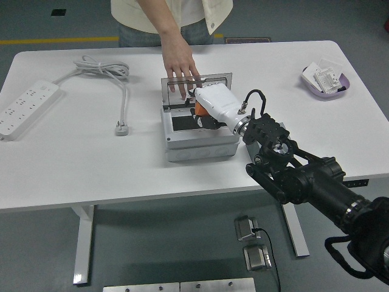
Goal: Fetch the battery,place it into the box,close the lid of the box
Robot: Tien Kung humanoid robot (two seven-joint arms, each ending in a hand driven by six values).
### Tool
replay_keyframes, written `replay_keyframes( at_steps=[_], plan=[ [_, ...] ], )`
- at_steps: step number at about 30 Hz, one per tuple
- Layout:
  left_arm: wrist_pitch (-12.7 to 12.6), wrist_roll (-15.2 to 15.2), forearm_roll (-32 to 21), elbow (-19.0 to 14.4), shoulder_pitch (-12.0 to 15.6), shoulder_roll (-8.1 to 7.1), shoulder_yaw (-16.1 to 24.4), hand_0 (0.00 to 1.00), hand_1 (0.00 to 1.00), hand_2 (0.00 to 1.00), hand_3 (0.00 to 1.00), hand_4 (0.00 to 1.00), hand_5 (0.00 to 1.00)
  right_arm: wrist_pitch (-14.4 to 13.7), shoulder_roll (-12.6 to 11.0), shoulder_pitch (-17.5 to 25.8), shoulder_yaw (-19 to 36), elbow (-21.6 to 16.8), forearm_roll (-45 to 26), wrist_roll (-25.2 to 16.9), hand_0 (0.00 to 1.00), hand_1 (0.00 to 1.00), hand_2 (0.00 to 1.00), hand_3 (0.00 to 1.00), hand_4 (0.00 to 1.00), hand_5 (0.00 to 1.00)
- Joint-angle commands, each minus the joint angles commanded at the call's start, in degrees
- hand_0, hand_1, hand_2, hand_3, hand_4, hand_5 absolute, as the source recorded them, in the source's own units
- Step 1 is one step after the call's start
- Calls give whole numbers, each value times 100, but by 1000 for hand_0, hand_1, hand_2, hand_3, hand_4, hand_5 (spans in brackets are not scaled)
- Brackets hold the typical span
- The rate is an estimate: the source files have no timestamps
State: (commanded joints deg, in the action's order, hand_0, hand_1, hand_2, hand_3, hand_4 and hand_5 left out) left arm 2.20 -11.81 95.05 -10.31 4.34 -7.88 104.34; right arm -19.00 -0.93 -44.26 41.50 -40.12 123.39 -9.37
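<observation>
Here the small orange battery (197, 108) sits clamped in the dark fingers of the robot's white-shelled right hand (214, 106), just over the open top of the grey rectangular plastic box (197, 137). The box's clear hinged lid (196, 88) stands upright behind, steadied by a person's hand (179, 64). A white power strip (25, 106) lies far left, a purple tray (325, 82) far right.

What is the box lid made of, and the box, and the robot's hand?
The lid looks like clear plastic or glass: the table shows through it. The box seems matte grey plastic. The right hand looks like glossy white plastic, hard-shelled.
</observation>
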Motion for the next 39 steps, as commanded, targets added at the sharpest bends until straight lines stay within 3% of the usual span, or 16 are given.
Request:
replay_keyframes(
  at_steps=[3, 4, 9, 10, 15, 16, 21, 22, 31, 39],
  plan=[
    [0, -3, 11, 0, -5, -3, 2, 639, 669, 679, 687, 707, 202, -34, 10, -24, -29, 92, -49, -59, 299, 334, 493, 617, 479, 47],
    [0, -4, 13, 0, -7, -4, 1, 639, 668, 679, 686, 707, 201, -32, 14, -28, -34, 112, -61, -69, 341, 369, 503, 627, 513, 105],
    [2, -4, 29, 0, -26, 5, -3, 639, 668, 679, 686, 707, 201, 38, 34, -36, -28, 200, -80, -75, 341, 369, 503, 627, 513, 105],
    [3, -3, 33, 0, -31, 7, -4, 639, 668, 678, 686, 707, 202, 56, 38, -34, -23, 218, -86, -75, 457, 422, 516, 630, 607, 213],
    [2, -5, 48, 0, -45, 5, -12, 639, 668, 678, 686, 707, 202, 106, 50, -22, -13, 262, -119, -93, 457, 422, 516, 630, 607, 213],
    [1, -7, 51, 0, -46, 4, -12, 638, 668, 678, 685, 705, 201, 112, 52, -21, -10, 266, -123, -96, 548, 477, 553, 652, 832, 439],
    [1, -10, 71, 0, -57, 0, -16, 638, 668, 678, 685, 705, 201, 150, 52, -12, -2, 276, -130, -90, 548, 477, 553, 652, 832, 439],
    [2, -9, 76, 0, -60, 0, -16, 639, 668, 678, 684, 704, 200, 159, 50, -11, -2, 274, -129, -84, 608, 499, 567, 677, 940, 553],
    [5, -16, 79, 0, -54, 11, -27, 639, 669, 677, 684, 700, 198, 213, -6, 53, 25, 48, -257, -18, 636, 504, 581, 687, 982, 604],
    [5, -10, 67, 0, -41, 22, -19, 638, 668, 676, 682, 699, 198, 362, -229, 237, 230, -668, -835, 66, 651, 504, 585, 689, 998, 618]
  ],
)
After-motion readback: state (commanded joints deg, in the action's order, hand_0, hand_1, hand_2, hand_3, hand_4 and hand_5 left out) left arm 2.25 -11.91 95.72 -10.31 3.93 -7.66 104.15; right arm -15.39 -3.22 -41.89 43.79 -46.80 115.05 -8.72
